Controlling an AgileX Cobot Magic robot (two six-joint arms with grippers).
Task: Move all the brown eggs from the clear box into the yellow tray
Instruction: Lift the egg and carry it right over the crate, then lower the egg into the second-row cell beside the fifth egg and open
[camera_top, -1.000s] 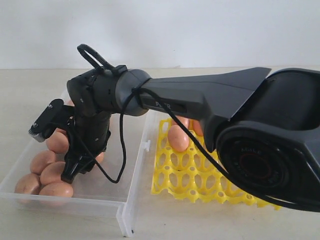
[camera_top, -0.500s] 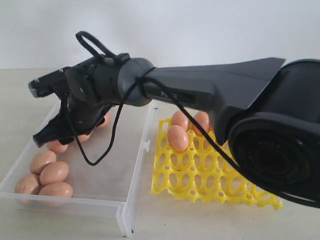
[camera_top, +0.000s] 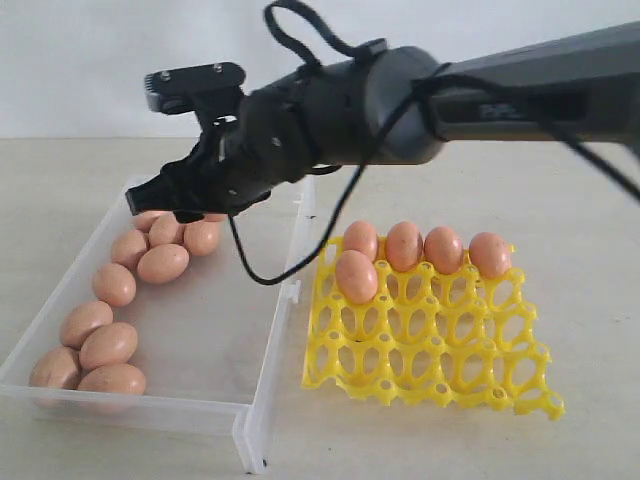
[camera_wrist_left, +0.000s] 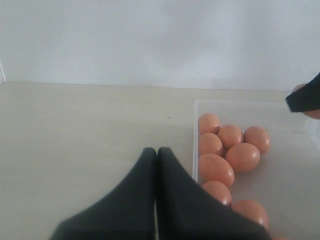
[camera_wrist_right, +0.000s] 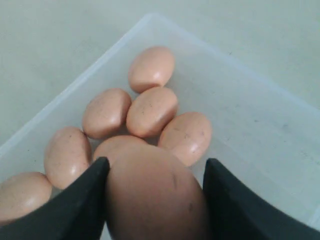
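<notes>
My right gripper (camera_wrist_right: 155, 165) is shut on a brown egg (camera_wrist_right: 155, 200), held between both fingers above the clear box (camera_wrist_right: 240, 100). In the exterior view that gripper (camera_top: 160, 203) hangs over the far end of the clear box (camera_top: 215, 330), above a cluster of several brown eggs (camera_top: 163, 263). More eggs (camera_top: 108, 345) lie at the box's near left corner. The yellow tray (camera_top: 430, 345) holds a back row of eggs (camera_top: 404, 245) and one egg (camera_top: 356, 277) in the second row. My left gripper (camera_wrist_left: 156, 150) is shut and empty, over the table beside the box.
The box's clip tab (camera_top: 293, 291) faces the yellow tray across a narrow gap. The right arm (camera_top: 480, 100) spans the scene high above the tray. A white wall stands behind the beige table (camera_top: 580, 200).
The right gripper has risen from the eggs at the box's near end and moved toward its far end. The arm has lifted, uncovering the tray's back row.
</notes>
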